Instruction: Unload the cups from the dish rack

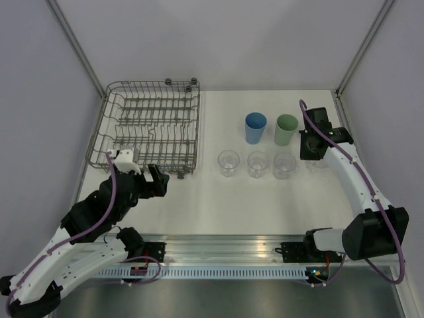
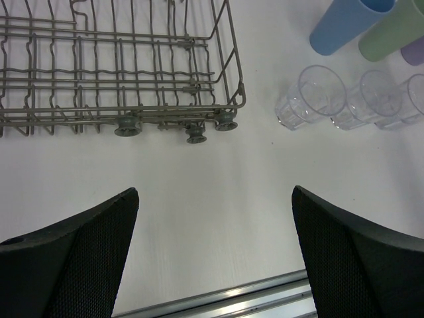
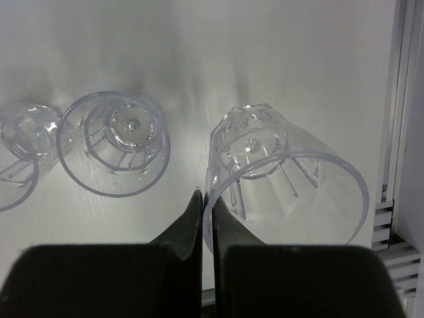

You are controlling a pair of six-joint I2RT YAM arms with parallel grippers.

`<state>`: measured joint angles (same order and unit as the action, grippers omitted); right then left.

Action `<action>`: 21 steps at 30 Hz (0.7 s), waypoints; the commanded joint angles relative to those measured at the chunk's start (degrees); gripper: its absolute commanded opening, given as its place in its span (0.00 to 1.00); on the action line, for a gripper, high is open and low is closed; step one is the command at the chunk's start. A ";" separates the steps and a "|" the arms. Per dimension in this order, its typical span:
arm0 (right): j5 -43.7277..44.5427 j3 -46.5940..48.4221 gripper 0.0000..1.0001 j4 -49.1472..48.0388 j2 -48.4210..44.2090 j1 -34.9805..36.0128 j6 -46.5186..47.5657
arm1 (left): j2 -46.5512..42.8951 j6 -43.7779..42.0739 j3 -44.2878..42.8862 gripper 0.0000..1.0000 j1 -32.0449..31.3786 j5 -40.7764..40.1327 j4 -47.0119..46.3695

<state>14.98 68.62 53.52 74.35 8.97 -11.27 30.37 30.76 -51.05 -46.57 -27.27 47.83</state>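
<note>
A white table (image 1: 218, 205) sits between pale grey walls (image 1: 252, 40). The dish rack (image 1: 152, 84) stands at the upper left of the top view. To its right are a blue cup (image 1: 256, 128) and a green cup (image 1: 286, 130), with three clear cups (image 1: 258, 164) in a row below them. A lilac cup (image 2: 414, 50) shows only at the right edge of the left wrist view.

The left gripper (image 2: 214, 192) hovers over bare table just below the rack's lower right corner, jaws wide apart. The right arm reaches to the row's right end. There the right gripper (image 3: 207, 205) is pinched together on the rim of a fourth clear cup (image 3: 285, 179).

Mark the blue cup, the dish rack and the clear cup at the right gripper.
blue cup (image 1: 255, 132), top view, outer wall.
dish rack (image 1: 149, 126), top view, bare wire floor.
clear cup (image 3: 291, 175), right wrist view, side wall.
</note>
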 commanded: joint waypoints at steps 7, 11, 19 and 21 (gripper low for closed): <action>-3.47 3.10 0.00 -0.08 6.86 -3.52 2.39 | -3.21 -3.61 0.77 1.00 0.16 -3.50 -0.90; -4.18 1.44 0.01 -1.92 8.27 -4.75 0.29 | -3.65 -3.69 0.77 1.00 0.16 -3.32 -0.99; -2.94 -3.49 0.04 -7.90 11.25 -6.07 -0.51 | -3.74 -3.78 0.86 1.00 0.07 -2.88 -0.99; -3.12 -3.58 0.04 -8.43 11.96 -6.34 -0.42 | -3.65 -3.87 0.86 1.00 0.07 -2.88 -0.99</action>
<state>10.83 65.08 48.34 85.60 3.42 -11.16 27.07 29.04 -50.46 -46.57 -29.82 47.88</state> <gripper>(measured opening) 0.043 0.994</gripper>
